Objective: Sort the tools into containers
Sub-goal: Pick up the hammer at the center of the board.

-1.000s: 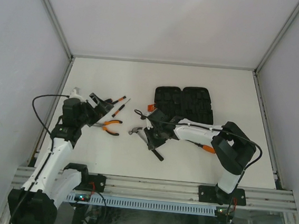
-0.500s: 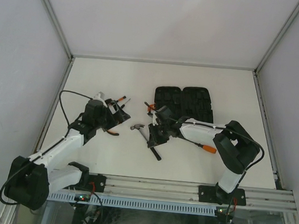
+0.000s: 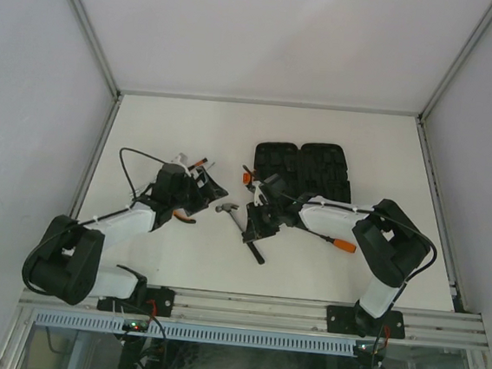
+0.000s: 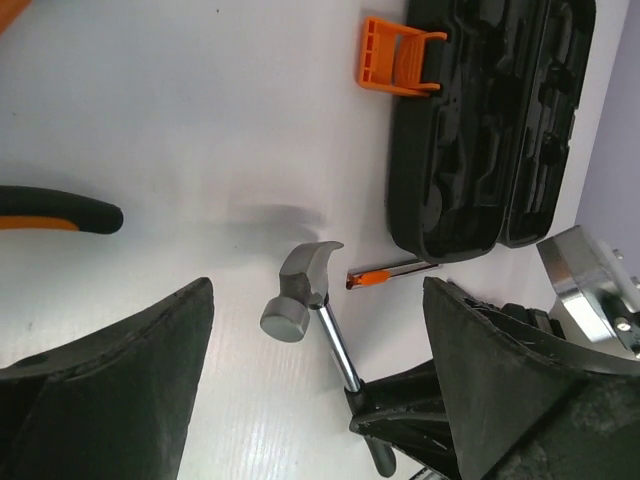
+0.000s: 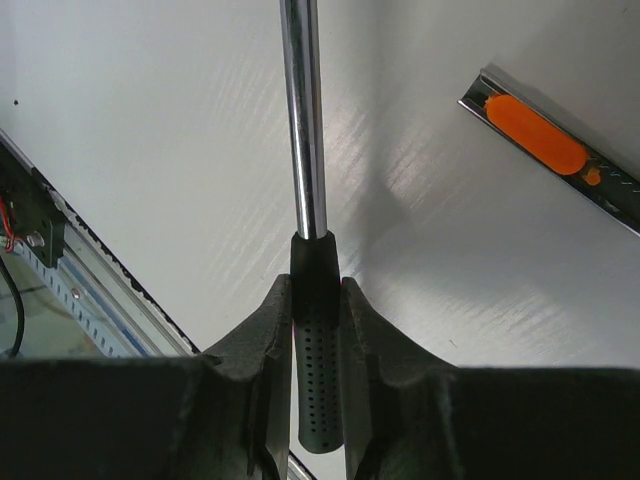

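Observation:
The hammer (image 3: 225, 209) has a steel head (image 4: 300, 292) and a black perforated handle (image 5: 318, 380). My right gripper (image 5: 315, 290) is shut on that handle, near where the chrome shaft begins (image 3: 255, 226). The head hangs a little above the table, its shadow apart from it. My left gripper (image 4: 318, 300) is open, its wide black fingers (image 4: 120, 400) on either side of the hammer head, not touching it (image 3: 206, 189). The black case (image 3: 304, 167) lies open behind, orange latch (image 4: 385, 55) on its left side. Orange-handled pliers (image 3: 183, 219) lie under my left arm.
A slim steel tool with an orange insert (image 5: 540, 140) lies on the table by the case's near edge (image 4: 385, 275). Thin screwdrivers (image 3: 197, 162) lie behind my left gripper. An orange-handled screwdriver (image 3: 342, 244) pokes out below my right arm. White walls enclose the table.
My left arm has swung right and stretched toward the hammer head, its jaws narrowing a little. My right gripper has shifted slightly back with the hammer, still shut on the handle.

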